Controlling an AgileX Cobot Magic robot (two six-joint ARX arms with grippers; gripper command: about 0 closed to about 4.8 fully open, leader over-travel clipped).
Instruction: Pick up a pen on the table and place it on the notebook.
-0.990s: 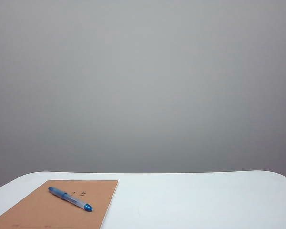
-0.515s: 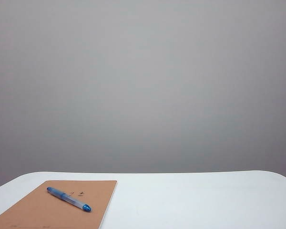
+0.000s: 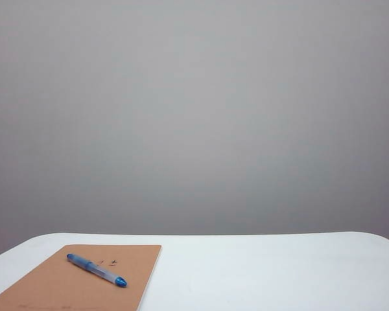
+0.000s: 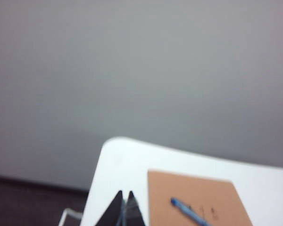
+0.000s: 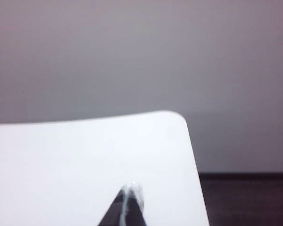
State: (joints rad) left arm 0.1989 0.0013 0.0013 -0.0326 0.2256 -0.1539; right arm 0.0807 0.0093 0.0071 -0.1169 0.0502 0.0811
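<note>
The slim blue pen [image 3: 96, 270] lies slantwise on the tan-brown notebook [image 3: 58, 288], which rests flat at the near left of the white table [image 3: 259, 272]. Neither arm shows in the exterior view. In the left wrist view my left gripper [image 4: 124, 193] is shut with nothing in it, hanging over the table's edge beside the notebook [image 4: 179, 193]; the pen [image 4: 188, 213] lies on the cover, apart from the fingers. In the right wrist view my right gripper [image 5: 131, 187] is shut and empty above bare table [image 5: 61, 165] near a rounded corner.
A plain grey wall stands behind the table. In the left wrist view a pale frame piece [image 4: 68, 217] shows beside the table over dark floor [image 4: 28, 202]. Dark floor [image 5: 245, 197] also lies past the table's corner in the right wrist view.
In the exterior view the pen and notebook lie where they were, apart from a slight wobble of the picture. No arm enters that view.
</note>
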